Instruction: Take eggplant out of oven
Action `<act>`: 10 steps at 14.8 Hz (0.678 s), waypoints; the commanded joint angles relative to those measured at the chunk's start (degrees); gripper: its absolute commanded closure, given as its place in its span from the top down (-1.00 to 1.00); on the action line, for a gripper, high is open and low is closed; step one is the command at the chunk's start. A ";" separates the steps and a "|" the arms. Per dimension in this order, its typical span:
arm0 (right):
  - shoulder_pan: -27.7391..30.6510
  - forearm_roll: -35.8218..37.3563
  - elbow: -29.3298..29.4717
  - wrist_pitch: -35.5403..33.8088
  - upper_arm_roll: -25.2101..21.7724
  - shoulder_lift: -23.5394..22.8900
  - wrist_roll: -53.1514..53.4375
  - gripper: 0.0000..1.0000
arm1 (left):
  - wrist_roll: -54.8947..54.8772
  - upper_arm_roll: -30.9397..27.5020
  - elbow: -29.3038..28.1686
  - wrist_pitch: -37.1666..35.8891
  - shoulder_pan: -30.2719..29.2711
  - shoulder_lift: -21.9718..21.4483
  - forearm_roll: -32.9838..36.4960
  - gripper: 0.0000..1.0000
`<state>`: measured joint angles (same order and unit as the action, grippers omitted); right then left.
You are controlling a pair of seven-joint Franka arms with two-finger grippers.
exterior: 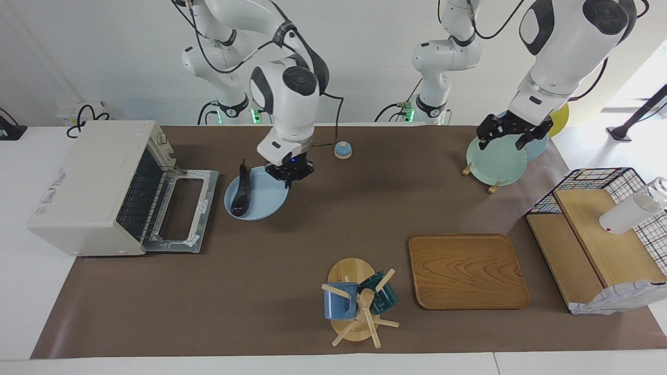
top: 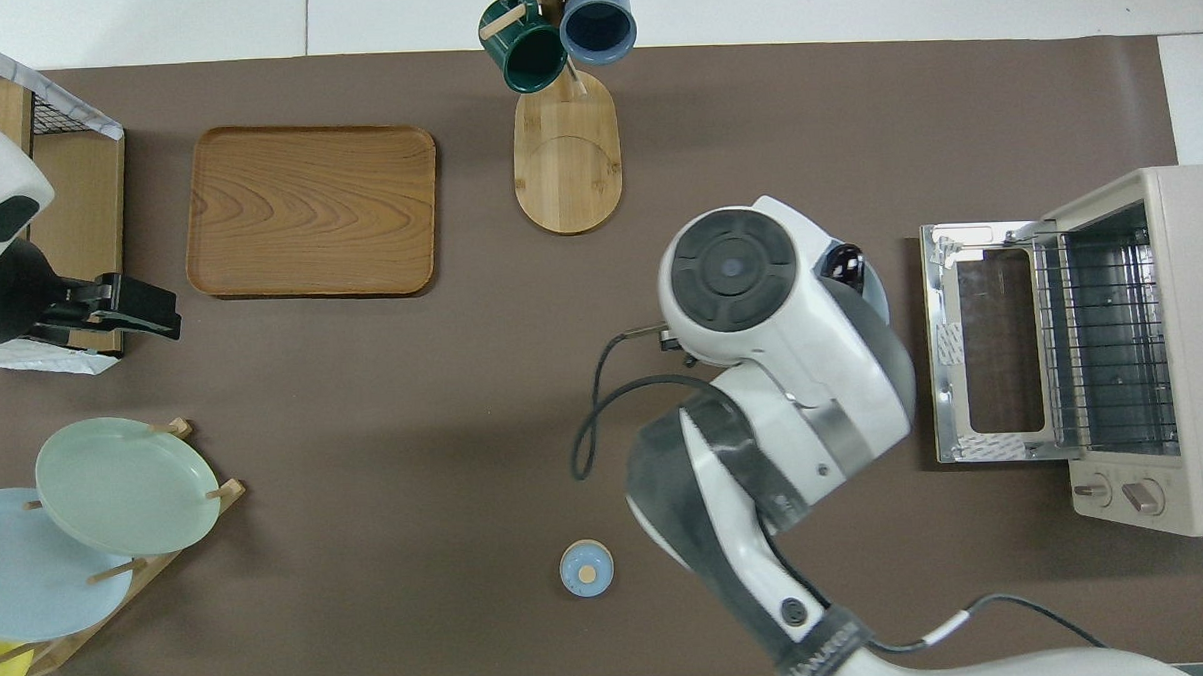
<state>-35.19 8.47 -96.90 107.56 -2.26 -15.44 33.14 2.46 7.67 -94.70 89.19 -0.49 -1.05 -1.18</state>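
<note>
The eggplant (exterior: 241, 191) lies dark and glossy on a light blue plate (exterior: 262, 202), outside the oven (exterior: 86, 187), in front of its open door (exterior: 182, 208). My right gripper (exterior: 288, 176) is shut on the plate's rim, on the side away from the oven. I cannot tell whether the plate rests on the table or hangs just above it. In the overhead view the right arm hides most of the plate, and only the eggplant's end (top: 845, 264) and the plate's edge (top: 873, 296) show. The oven's wire rack (top: 1102, 341) is bare. My left gripper (exterior: 508, 136) waits open beside the plate rack.
A small blue bell (exterior: 342, 150) stands near the right gripper, toward the robots. A mug tree (exterior: 357, 304) and a wooden tray (exterior: 467, 271) lie farther out. The rack's green plate (exterior: 495, 162) and a wire basket shelf (exterior: 599, 234) are at the left arm's end.
</note>
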 commanded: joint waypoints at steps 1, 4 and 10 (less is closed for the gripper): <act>-5.05 -3.18 18.47 -3.07 -0.20 -16.17 11.20 -1.00 | 0.08 0.33 -1.01 0.55 -0.83 -1.06 -0.49 1.00; -6.81 -7.85 17.12 5.27 -0.03 -17.61 15.37 -1.00 | 0.09 0.33 -0.84 1.34 -0.91 -1.06 -0.58 1.00; -6.21 -7.59 14.71 4.96 0.15 -16.38 12.75 -0.08 | 0.00 0.24 -1.36 2.92 -3.11 -1.06 -0.58 1.00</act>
<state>-42.16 1.35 -81.92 114.14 -2.33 -33.54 47.88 2.51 7.48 -94.70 90.61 -2.45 -1.05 -1.18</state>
